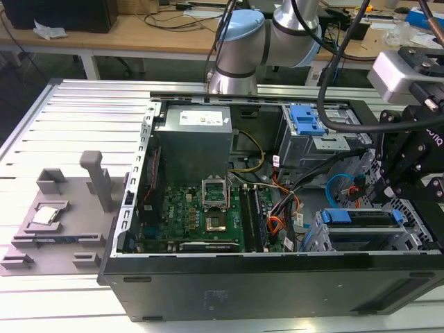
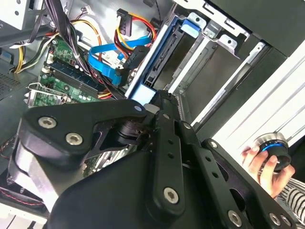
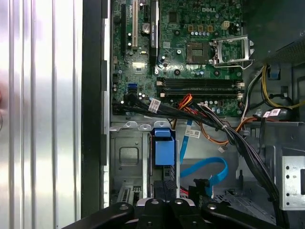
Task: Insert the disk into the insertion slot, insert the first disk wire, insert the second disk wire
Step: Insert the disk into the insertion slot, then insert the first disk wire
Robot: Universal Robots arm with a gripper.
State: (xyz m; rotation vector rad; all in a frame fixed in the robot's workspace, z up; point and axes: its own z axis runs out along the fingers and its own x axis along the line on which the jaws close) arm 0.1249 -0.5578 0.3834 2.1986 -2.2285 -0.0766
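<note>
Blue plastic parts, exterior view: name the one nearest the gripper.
The blue carrier framing the black hard drive, in the perforated grey cage; the wide ribbed blue latch is farther.

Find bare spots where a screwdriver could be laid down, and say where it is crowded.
Bare slatted table lies on the exterior view's left, between the grey fixture and the table's far edge. Inside the computer case, cables crowd the space beside the insertion slot.

The worktop (image 1: pixel 76 111) is ribbed silver metal with a matt finish. The insertion slot (image 1: pixel 313 241) is dull grey perforated sheet metal. The disk (image 1: pixel 364 217) sits in smooth blue plastic. The computer case (image 1: pixel 263 288) panel is matt black.
</note>
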